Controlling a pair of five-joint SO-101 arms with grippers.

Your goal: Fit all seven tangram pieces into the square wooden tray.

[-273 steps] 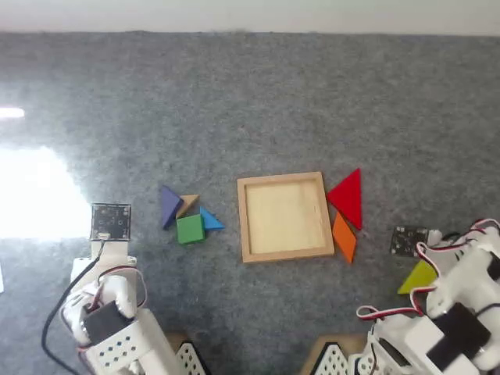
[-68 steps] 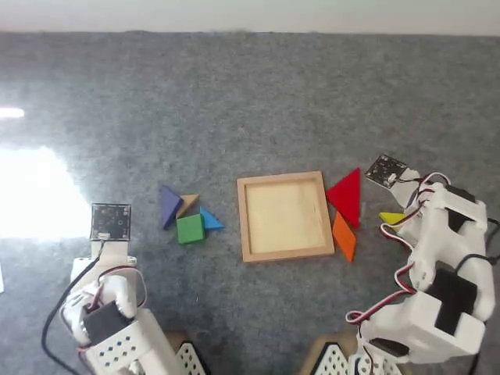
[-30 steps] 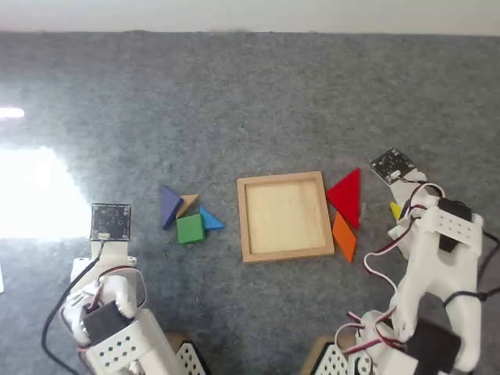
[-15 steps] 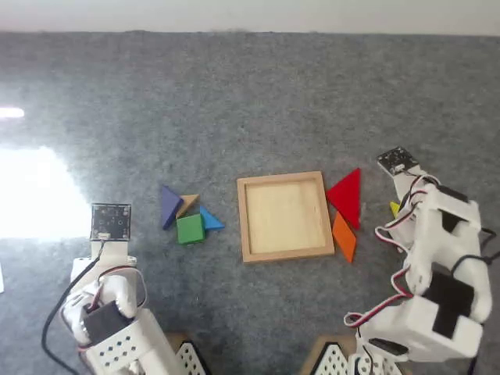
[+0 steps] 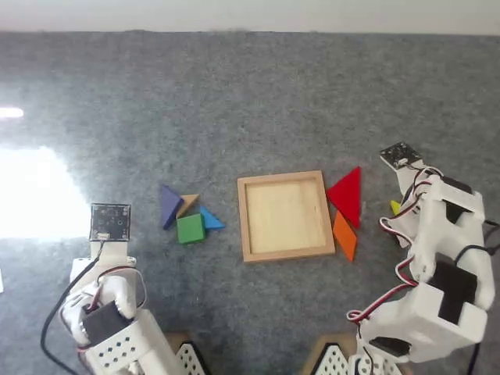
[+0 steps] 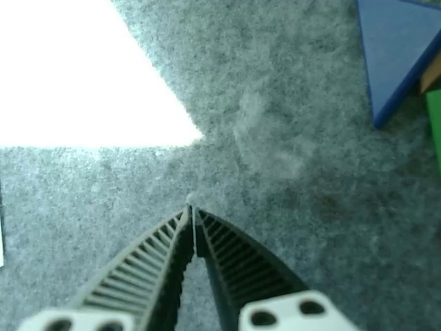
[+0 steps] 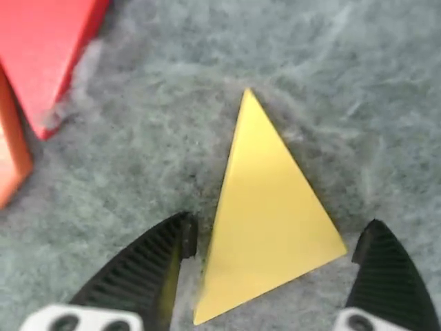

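Your right gripper [image 7: 279, 238] is spread wide and straddles the yellow triangle [image 7: 269, 207]. Nothing is grasped. The triangle lies flat on the mat [image 7: 289, 48], right of the red triangle [image 7: 48, 48] and the orange piece [image 7: 8, 162]. One finger sits just beside the triangle's edge and the other stands apart from it. That reads as a line-up for a pinch across the piece. I can't tell whether the tips touch the mat.

The tray [image 5: 242, 219] sits mid-table with no pieces in it. Red and orange lie against its right rim. The dark blue triangle [image 5: 169, 205], tan piece [image 5: 187, 205], green square [image 5: 190, 228] and light blue triangle [image 5: 209, 219] cluster to its left. My guess is one pile per arm.

Your left gripper [image 6: 193, 219] is clenched on nothing, low over bare mat at near left.

Hard to read:
- From above, the right arm [image 5: 445, 250] covers most of the yellow triangle.
- Orange is cut off in the right wrist view, as are green and tan in the left wrist view.
- The tan piece's outline is unclear, wedged among its neighbours.
- A glare patch [image 5: 31, 195] washes out the mat at far left.
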